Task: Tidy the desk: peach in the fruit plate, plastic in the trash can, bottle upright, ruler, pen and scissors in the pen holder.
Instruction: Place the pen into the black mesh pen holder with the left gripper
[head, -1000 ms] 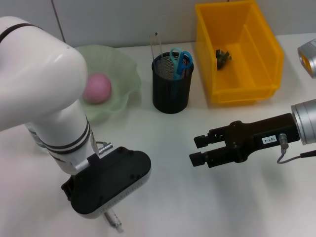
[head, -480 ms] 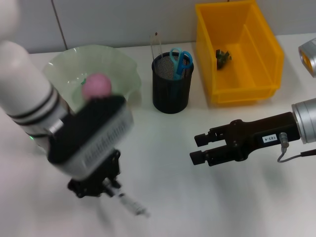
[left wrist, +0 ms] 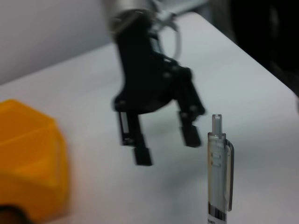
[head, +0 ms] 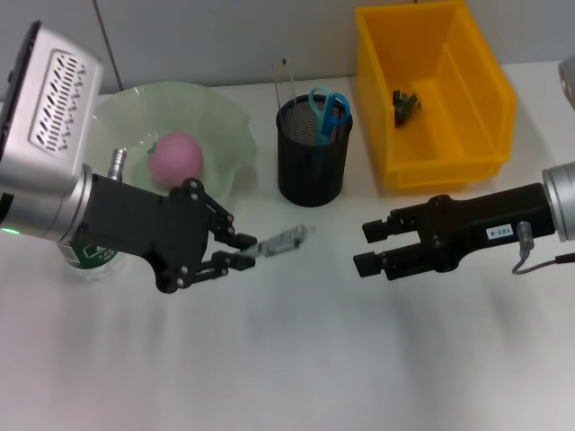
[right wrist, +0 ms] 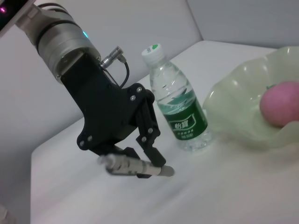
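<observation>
Fingers of the left gripper (head: 241, 250) are pinched on a clear pen (head: 280, 242), held level above the white desk (head: 296, 359), its free end pointing toward 2 o'clock at the black mesh pen holder (head: 312, 153). A pale wall runs behind the desk. That arm reaches in from 9 o'clock; the right gripper (head: 370, 247) reaches from 3 o'clock, jaws parted and empty. Blue-handled scissors (head: 328, 109) stand in the holder. At 10 o'clock the pink peach (head: 175, 160) lies in the green fruit plate (head: 220, 121), with the green-labelled bottle (right wrist: 178, 108) upright beside it; its label print reads 怡宝. A yellow bin (head: 472, 99) sits at 1 o'clock.
</observation>
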You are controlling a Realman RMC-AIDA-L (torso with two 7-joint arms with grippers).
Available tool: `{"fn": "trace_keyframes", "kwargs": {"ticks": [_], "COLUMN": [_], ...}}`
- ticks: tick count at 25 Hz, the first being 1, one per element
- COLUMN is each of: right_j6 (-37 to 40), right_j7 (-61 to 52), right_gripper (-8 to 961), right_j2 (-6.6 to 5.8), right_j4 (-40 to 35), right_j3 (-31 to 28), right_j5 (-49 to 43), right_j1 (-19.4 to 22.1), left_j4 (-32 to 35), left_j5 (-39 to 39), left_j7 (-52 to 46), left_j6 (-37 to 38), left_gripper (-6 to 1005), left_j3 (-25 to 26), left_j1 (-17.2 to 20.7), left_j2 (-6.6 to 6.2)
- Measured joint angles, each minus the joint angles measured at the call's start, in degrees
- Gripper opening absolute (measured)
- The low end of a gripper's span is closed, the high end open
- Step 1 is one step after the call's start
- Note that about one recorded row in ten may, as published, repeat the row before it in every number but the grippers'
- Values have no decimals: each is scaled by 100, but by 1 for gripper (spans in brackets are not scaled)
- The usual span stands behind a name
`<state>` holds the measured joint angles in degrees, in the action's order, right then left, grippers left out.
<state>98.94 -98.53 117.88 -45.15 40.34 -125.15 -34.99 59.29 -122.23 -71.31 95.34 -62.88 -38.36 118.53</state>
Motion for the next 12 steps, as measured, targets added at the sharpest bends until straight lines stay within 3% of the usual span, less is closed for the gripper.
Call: {"fn": "trace_keyframes", "kwargs": {"ticks": [12], "right_j6": [167], "right_j7": [-416], "right_gripper": [702], "right_j2": [-89], "right_j4": [-355], "right_j3": [18], "right_j5": [257], "right_j1": [-69], "left_j4": [5], "left_j5": [254], "left_j7": [-1921], "left_j6": [-748], "left_gripper": [155], "left_j3": [-483], "left_j1": [145], "left_j2": [47]}}
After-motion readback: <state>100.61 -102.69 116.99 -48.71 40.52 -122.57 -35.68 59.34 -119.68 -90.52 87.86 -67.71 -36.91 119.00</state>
